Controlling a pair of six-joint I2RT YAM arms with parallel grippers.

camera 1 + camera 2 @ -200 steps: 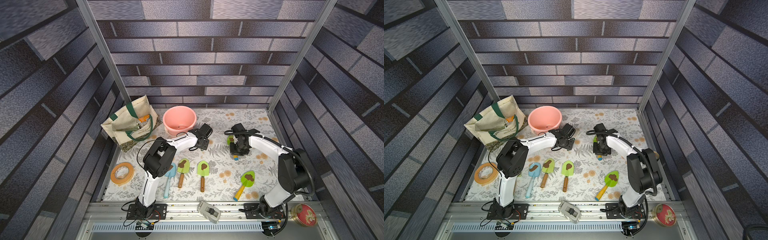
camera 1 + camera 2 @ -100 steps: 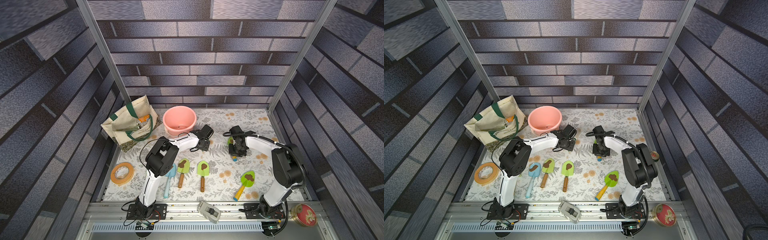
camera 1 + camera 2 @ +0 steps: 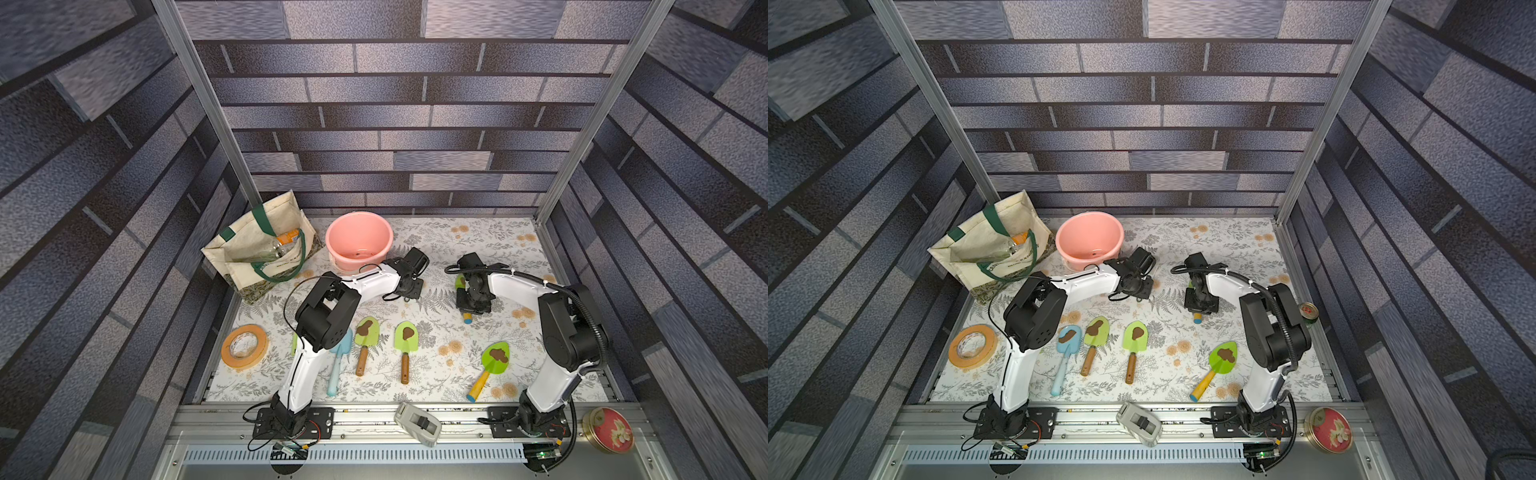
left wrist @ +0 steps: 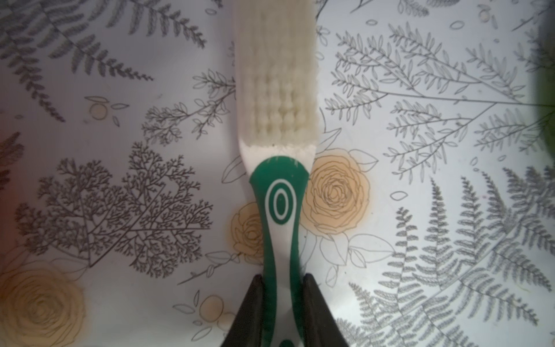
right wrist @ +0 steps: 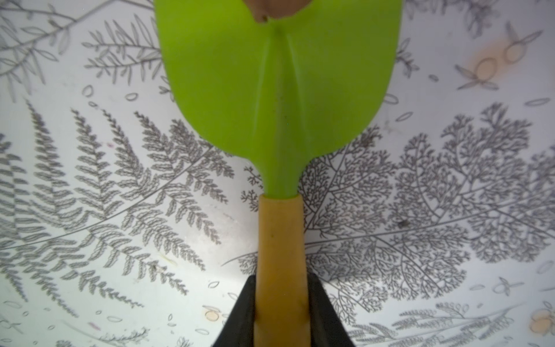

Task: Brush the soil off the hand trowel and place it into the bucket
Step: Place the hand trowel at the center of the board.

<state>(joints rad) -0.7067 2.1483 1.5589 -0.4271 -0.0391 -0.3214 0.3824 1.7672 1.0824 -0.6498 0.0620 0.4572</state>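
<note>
Arms (image 3: pixel 301 374) show white links (image 3: pixel 372 281), black joints (image 3: pixel 326 316), black cables (image 3: pixel 595 328).

Both top views look steeply down on the whole mat (image 3: pixel 436 249); wrist views sit close above it.

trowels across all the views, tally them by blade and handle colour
green-bladed plastic trowels with brown wooden handles: 2
green-bladed plastic trowels with yellow handles: 2
light blue plastic trowel: 1
green-bladed trowel mostly hidden under the left arm, handle colour unclear: 1
total: 6
</note>
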